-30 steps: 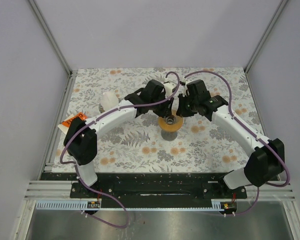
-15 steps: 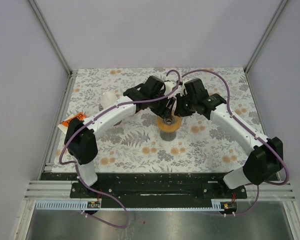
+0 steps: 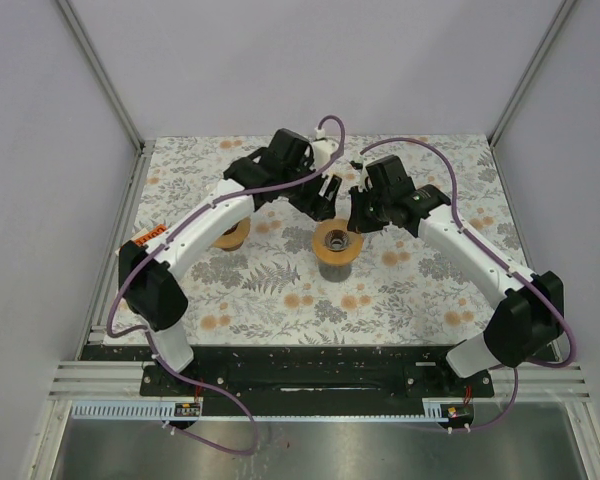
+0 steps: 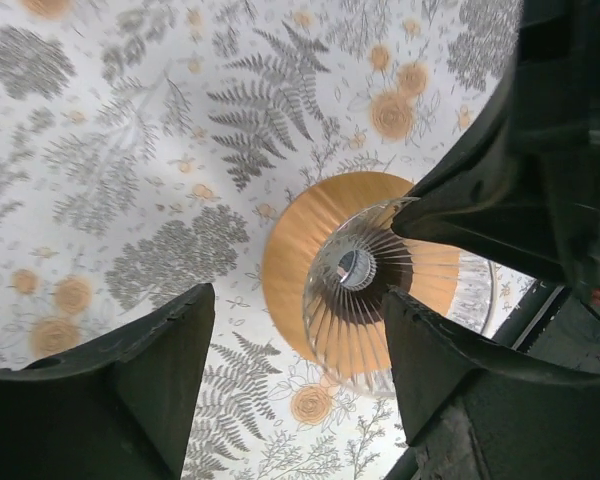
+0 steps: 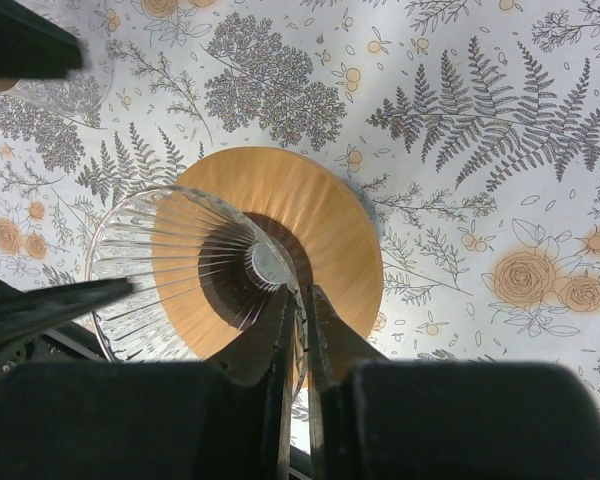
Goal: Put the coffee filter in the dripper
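The glass dripper [image 3: 337, 243] stands on its round wooden base mid-table. It shows ribbed and with nothing inside in the left wrist view [image 4: 365, 300] and the right wrist view [image 5: 180, 260]. My right gripper [image 3: 356, 220] is shut on the dripper's glass rim, one finger inside and one outside [image 5: 300, 292]. My left gripper [image 3: 325, 195] is open and empty, above and just behind the dripper [image 4: 295, 300]. The white coffee filter does not show in any current view.
A tan round object [image 3: 230, 236] lies at the left, partly under my left forearm. An orange packet [image 3: 145, 240] lies by the left rail. A clear ribbed glass piece [image 5: 65, 90] shows at the right wrist view's top left.
My left gripper has drawn back and up from the dripper, and its forearm has swung left over the white object seen earlier. The right gripper has stayed on the dripper.
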{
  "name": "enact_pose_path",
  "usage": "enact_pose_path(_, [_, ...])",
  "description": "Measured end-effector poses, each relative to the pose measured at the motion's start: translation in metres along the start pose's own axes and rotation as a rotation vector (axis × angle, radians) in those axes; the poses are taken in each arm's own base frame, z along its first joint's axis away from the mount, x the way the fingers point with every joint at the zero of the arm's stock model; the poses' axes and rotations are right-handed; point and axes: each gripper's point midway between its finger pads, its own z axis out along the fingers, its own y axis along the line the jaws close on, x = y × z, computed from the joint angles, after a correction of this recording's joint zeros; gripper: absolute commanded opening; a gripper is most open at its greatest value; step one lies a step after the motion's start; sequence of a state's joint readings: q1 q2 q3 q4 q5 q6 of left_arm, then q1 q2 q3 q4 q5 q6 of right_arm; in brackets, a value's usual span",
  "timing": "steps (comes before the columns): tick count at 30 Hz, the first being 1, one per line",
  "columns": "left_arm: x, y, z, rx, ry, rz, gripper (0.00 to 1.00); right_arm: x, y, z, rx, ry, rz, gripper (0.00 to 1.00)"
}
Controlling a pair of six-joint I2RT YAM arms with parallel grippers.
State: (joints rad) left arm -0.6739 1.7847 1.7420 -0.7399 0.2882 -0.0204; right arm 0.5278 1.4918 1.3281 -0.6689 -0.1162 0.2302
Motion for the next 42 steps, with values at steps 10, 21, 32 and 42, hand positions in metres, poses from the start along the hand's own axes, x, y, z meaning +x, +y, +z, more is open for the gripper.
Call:
enact_pose_path(10, [-0.038, 0.008, -0.063, -0.025, -0.131, 0.061, 0.75, 0.000, 0.000, 0.000, 0.000, 0.003, -0.001, 0.20])
enact_pose_path(21, [-0.030, 0.076, -0.176, -0.291, -0.218, 0.025, 0.85, 0.022, -0.008, 0.003, 0.024, 0.101, -0.037, 0.51])
enact_pose_path(32, [0.084, 0.175, -0.277, -0.692, -0.189, -0.265, 0.86, -0.004, 0.000, -0.012, 0.004, 0.046, -0.092, 0.69])
enact_pose_path(42, [0.200, 0.218, -0.303, -0.840, -0.064, -0.526, 0.74, -0.028, 0.010, -0.045, -0.021, -0.061, -0.130, 0.78])
